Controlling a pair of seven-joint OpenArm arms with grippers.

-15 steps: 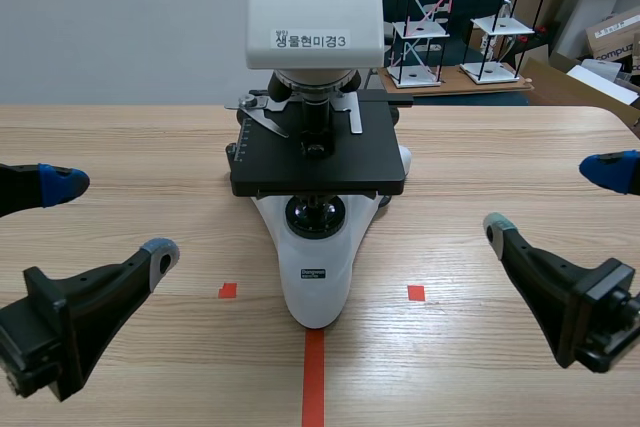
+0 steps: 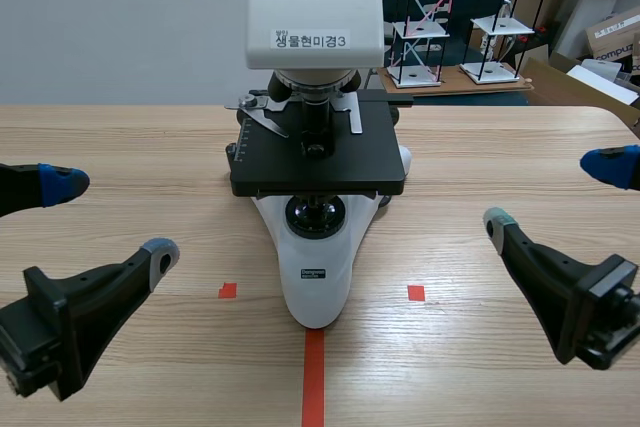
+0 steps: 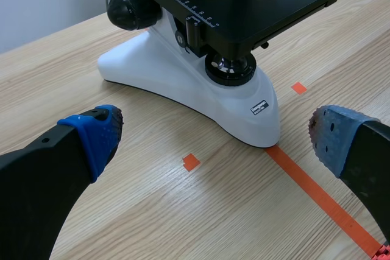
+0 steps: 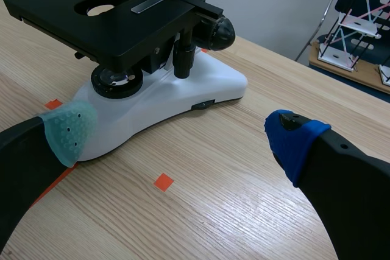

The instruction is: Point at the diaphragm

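A white and black microscope (image 2: 316, 277) stands at the table's middle, its black stage (image 2: 318, 157) above a round black lens housing (image 2: 316, 215) on the base. The diaphragm sits under the stage, above that housing, and is mostly hidden; its dark ring (image 3: 230, 59) (image 4: 119, 72) shows partly in both wrist views. My left gripper (image 2: 110, 218) (image 3: 213, 141) is open, well above the table at the left, well short of the base. At the right my right gripper (image 2: 553, 195) (image 4: 181, 133) is open too, away from the microscope. Neither touches anything.
Orange-red tape marks (image 2: 314, 377) lie in front of the microscope. Behind the table's far right edge stand wire-frame models (image 2: 440, 17) on a board and cardboard boxes (image 2: 612, 32). Bare wood lies on both sides of the microscope.
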